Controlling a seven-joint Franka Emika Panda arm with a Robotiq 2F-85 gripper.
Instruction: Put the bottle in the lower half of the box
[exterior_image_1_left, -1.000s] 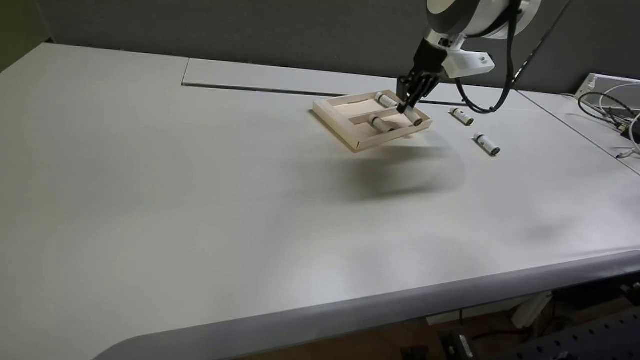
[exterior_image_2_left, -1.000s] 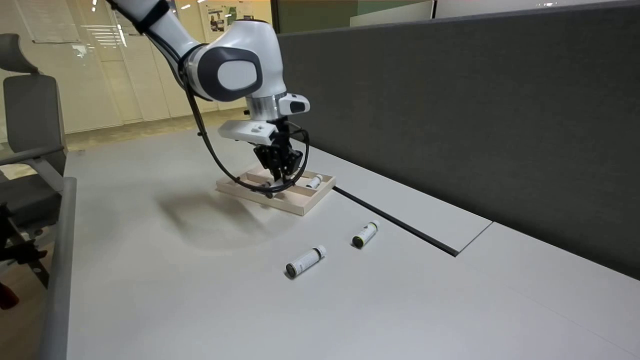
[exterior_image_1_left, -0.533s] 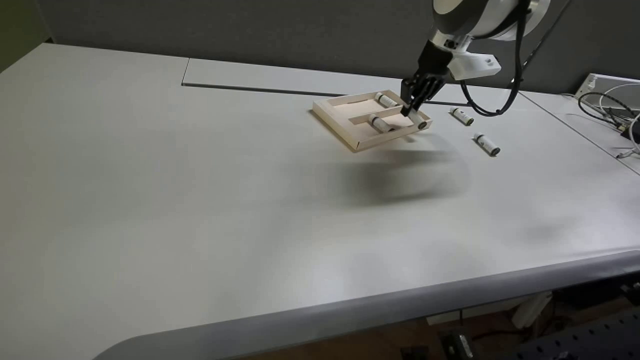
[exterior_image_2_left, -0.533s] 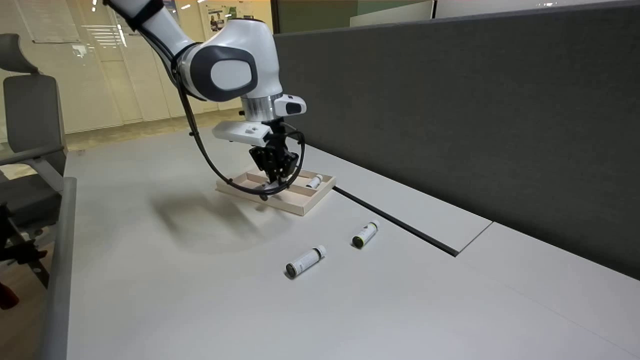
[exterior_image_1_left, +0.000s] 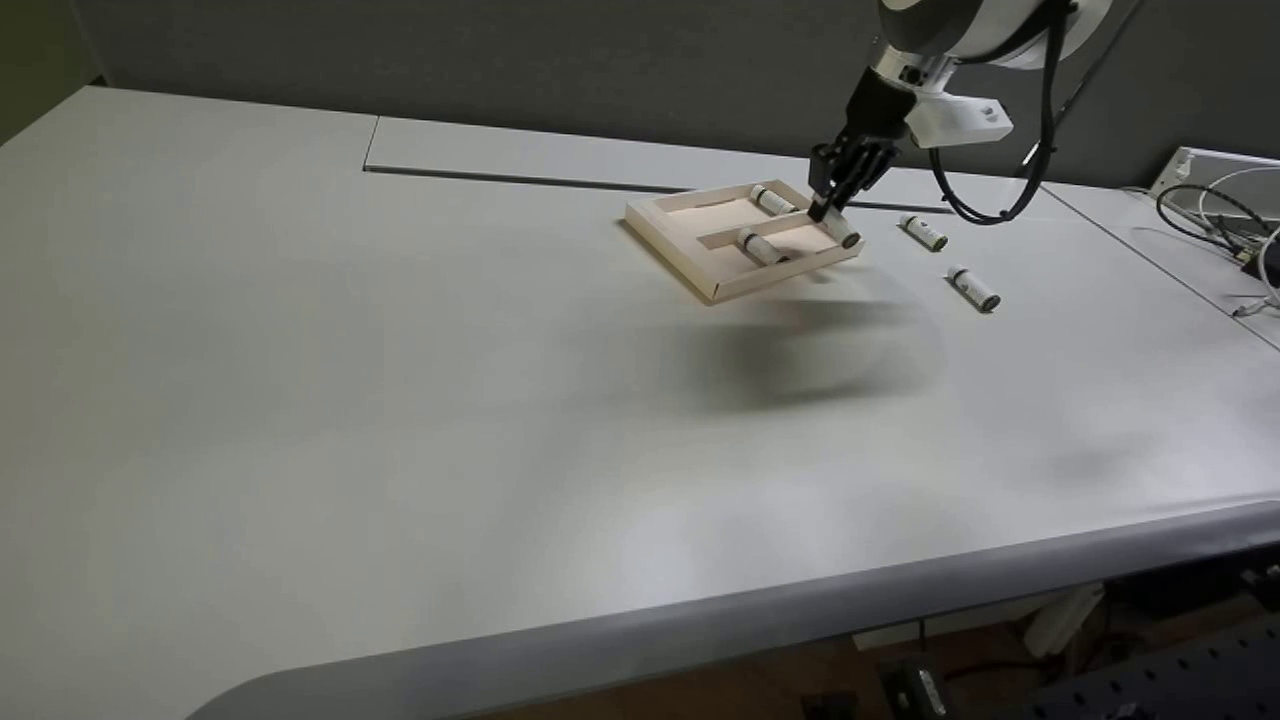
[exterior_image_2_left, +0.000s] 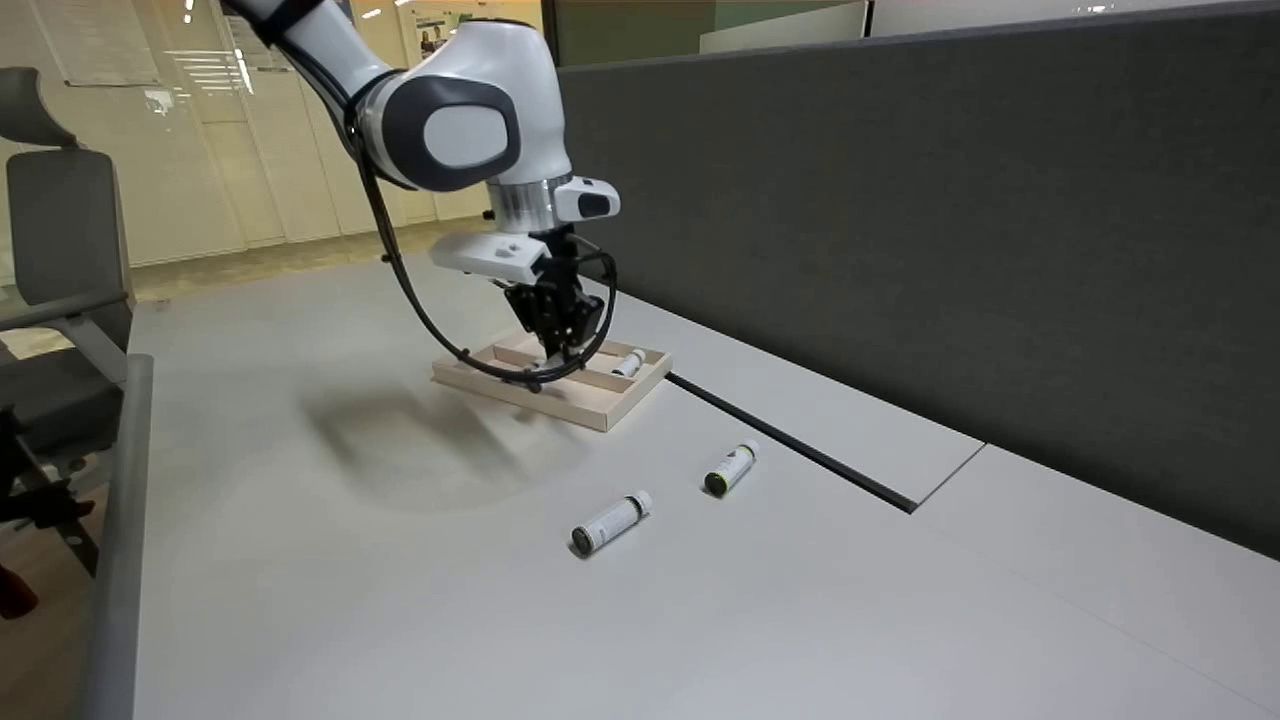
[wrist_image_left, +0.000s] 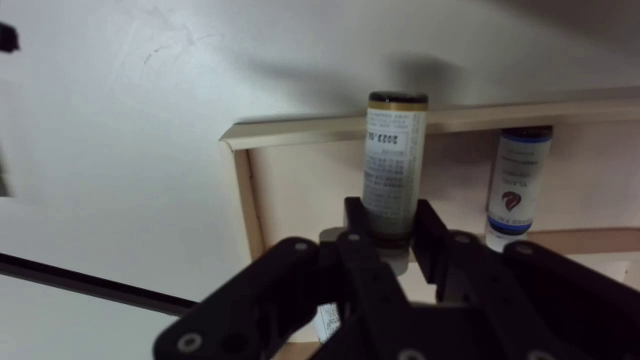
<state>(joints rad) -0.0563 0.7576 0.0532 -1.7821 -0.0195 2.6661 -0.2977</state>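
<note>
My gripper (wrist_image_left: 387, 220) is shut on a whitish bottle (wrist_image_left: 392, 160) with a dark end and a gold band, gripping it near its white end. In an exterior view the held bottle (exterior_image_1_left: 840, 230) tilts down from the gripper (exterior_image_1_left: 824, 208), over the end of the light tan wooden box (exterior_image_1_left: 682, 248). In the wrist view its dark end overlaps the box rim (wrist_image_left: 300, 131); I cannot tell whether they touch. A blue-banded bottle (wrist_image_left: 517, 185) lies in the same compartment. In an exterior view the arm cable (exterior_image_2_left: 470, 365) partly hides the held bottle.
Another bottle lies in the box's far compartment in both exterior views (exterior_image_1_left: 772, 200) (exterior_image_2_left: 629, 363). Two more bottles (exterior_image_2_left: 731, 468) (exterior_image_2_left: 611, 523) lie on the table beside the box. A dark grey partition (exterior_image_2_left: 900, 250) stands behind the table.
My gripper, holding the bottle, has shifted slightly toward the end of the box near the loose bottles. In the last half second it has risen slightly. The other bottles and the box have not moved.
</note>
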